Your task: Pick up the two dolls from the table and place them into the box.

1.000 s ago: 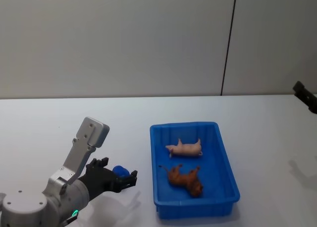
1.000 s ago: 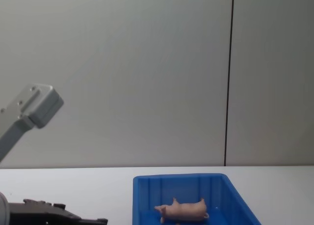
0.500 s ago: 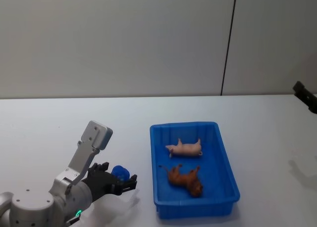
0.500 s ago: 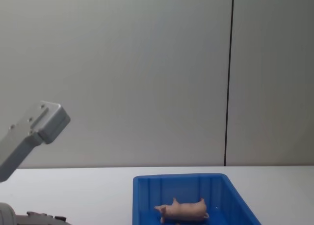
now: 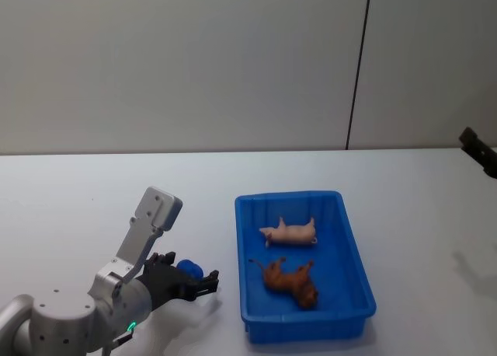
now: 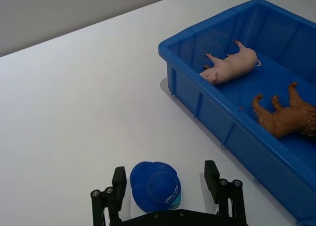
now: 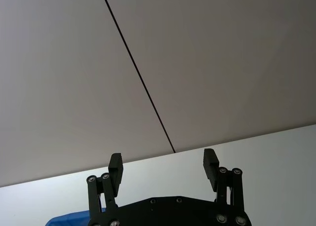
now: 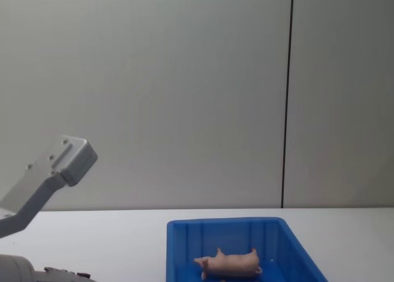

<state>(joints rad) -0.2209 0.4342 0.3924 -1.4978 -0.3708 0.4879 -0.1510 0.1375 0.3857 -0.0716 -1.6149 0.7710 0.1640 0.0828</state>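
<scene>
Blue box (image 5: 353,261) on the white counter (image 5: 78,193), both dolls inside.
Pink pig (image 5: 291,232) lies beside the brown doll (image 5: 292,282); left claw (image 6: 167,189) wide, empty, near the box; right claw (image 7: 162,169) wide, raised.

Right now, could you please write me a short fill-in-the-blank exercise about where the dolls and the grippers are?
1. The pale pink doll and the reddish-brown doll both lie inside the ____ box.
2. The left gripper, fingers open, is over the ____, outside the box.
3. The right gripper, high up, faces the grey ____.

Missing words: blue; table; wall
</scene>
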